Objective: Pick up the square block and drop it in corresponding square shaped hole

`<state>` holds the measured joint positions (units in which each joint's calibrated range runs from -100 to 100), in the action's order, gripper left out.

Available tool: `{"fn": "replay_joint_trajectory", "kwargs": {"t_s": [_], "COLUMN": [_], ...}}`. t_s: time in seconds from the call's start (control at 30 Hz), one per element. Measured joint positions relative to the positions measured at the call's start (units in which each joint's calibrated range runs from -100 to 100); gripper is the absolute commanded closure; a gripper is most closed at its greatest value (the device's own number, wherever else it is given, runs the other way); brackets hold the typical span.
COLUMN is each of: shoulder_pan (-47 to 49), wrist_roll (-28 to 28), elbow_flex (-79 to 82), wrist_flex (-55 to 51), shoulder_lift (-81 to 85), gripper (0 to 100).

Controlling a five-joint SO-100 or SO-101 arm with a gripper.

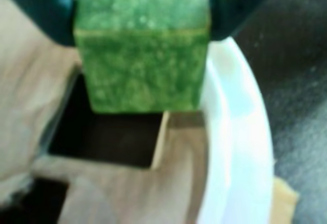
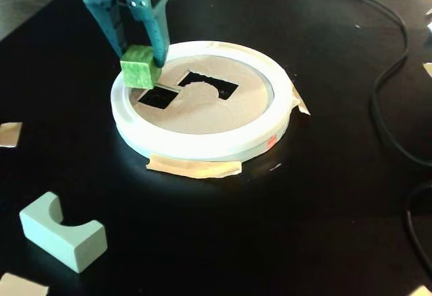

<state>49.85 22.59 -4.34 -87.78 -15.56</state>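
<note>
Gripping square block (image 2: 140,66), fingers (image 2: 158,36) top-cropped, square shaped hole (image 2: 157,97) below

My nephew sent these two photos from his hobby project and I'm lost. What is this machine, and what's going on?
It is a small robot arm with a two-finger gripper. The close-up comes from a camera on the arm's wrist; the other from a camera standing beside the black table. The gripper holds a green cube just above a square hole in a round board with a white rim, taped down. A second, curved hole is beside it. A pale notched block lies apart on the table.
</note>
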Motion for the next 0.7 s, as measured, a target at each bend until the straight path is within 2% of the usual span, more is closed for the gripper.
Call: {"fn": "replay_joint_trajectory", "kwargs": {"t_s": [0.2,0.47,0.7], "shoulder_pan": [0.00,-0.20,-4.70], "wrist_roll": [0.00,0.00,-1.76], "elbow_flex": [0.00,0.00,0.00], "wrist_flex": [5.14,5.63,5.63], "shoulder_lift": [-3.21,-5.35,-5.44], "gripper": [62,62,62]}}
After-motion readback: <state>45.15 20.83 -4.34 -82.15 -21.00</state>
